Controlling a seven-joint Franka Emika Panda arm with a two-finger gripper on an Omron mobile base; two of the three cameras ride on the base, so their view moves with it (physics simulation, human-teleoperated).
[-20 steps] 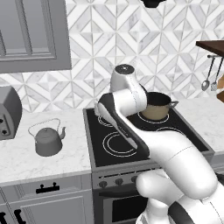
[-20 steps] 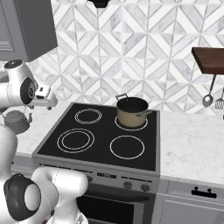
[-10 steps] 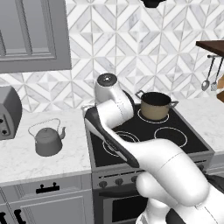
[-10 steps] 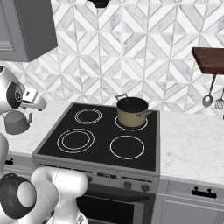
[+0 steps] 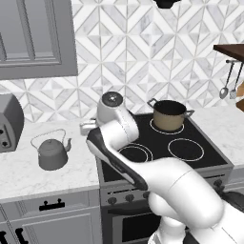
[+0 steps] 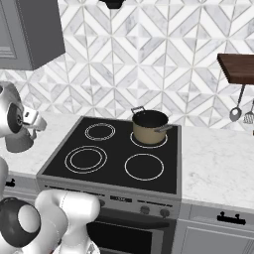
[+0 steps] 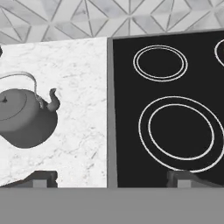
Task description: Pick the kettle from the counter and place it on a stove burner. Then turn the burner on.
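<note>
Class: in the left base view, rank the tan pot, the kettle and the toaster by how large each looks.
1. Toaster, though the frame's edge cuts it off.
2. Kettle and tan pot look about alike; the pot sits farther back, so I won't rank them.

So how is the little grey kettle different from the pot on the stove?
The kettle is dark grey, while the pot is tan with a dark rim. The kettle has one thin arched handle over its top and a short spout; the pot has two side handles and no spout. The kettle sits on the white counter; the pot sits on the black cooktop. Both stand upright, and the robot touches neither.
</note>
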